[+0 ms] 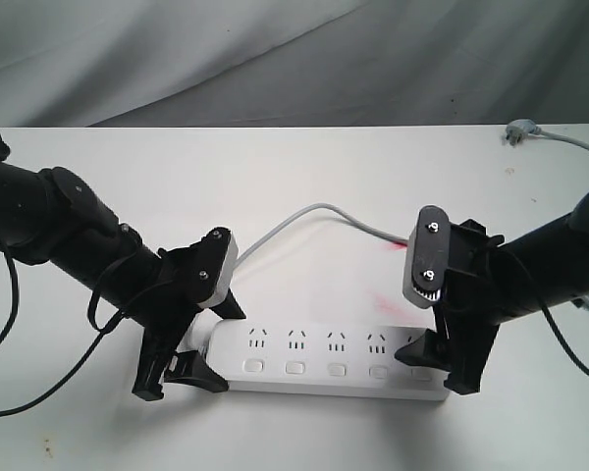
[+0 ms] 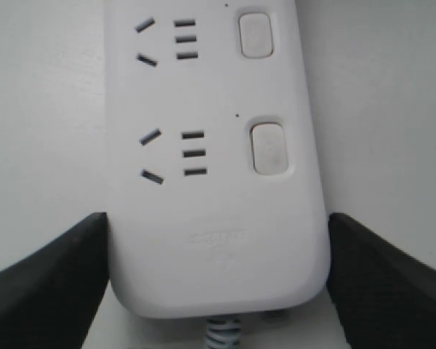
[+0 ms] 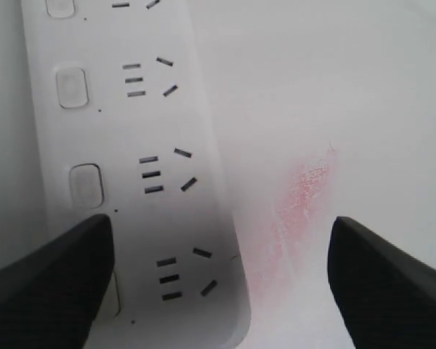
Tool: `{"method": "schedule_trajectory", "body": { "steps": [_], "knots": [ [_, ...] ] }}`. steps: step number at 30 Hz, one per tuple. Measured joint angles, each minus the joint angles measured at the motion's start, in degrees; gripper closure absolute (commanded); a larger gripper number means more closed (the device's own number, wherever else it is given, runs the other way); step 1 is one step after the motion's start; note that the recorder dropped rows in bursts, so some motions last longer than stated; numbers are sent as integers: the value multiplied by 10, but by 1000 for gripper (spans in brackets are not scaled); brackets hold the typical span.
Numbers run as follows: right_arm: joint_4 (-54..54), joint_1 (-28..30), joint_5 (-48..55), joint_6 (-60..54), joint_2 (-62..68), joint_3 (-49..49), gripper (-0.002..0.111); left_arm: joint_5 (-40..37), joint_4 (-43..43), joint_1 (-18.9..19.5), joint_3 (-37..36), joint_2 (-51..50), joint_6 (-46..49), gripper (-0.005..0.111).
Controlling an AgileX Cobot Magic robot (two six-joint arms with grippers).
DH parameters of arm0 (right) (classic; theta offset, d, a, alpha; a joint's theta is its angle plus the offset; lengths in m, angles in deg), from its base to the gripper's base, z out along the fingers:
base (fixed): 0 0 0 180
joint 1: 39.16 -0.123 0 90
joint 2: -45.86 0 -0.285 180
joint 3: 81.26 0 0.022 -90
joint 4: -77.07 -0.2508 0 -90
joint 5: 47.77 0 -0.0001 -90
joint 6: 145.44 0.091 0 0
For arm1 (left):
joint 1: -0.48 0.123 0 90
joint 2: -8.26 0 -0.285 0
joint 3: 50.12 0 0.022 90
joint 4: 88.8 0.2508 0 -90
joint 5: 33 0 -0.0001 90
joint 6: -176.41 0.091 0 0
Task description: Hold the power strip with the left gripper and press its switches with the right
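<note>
Because the power strip (image 1: 334,358) is a light, stiff, smooth plastic bar, it would likely skate over the table (image 1: 304,167) under a push; it lies flat just beside the pink smear (image 3: 298,203); the left gripper (image 2: 216,218) pinches it across its narrow width at the cord end, the end far from the smear, clear of the switches (image 1: 337,370), a sound hold; the right gripper (image 3: 219,222) hangs spread wide over the end nearest the smear, one finger above a button.

thick black arms (image 1: 39,216), looping cables (image 1: 14,289), black jaws, white screwed plates (image 1: 429,257).
</note>
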Motion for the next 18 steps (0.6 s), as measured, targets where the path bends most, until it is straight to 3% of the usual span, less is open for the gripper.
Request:
{"method": "schedule_trajectory", "body": {
  "steps": [18],
  "knots": [
    [-1,0,-30,6,1,-20,34,0,0,0,0,0,0,107]
  ]
}}
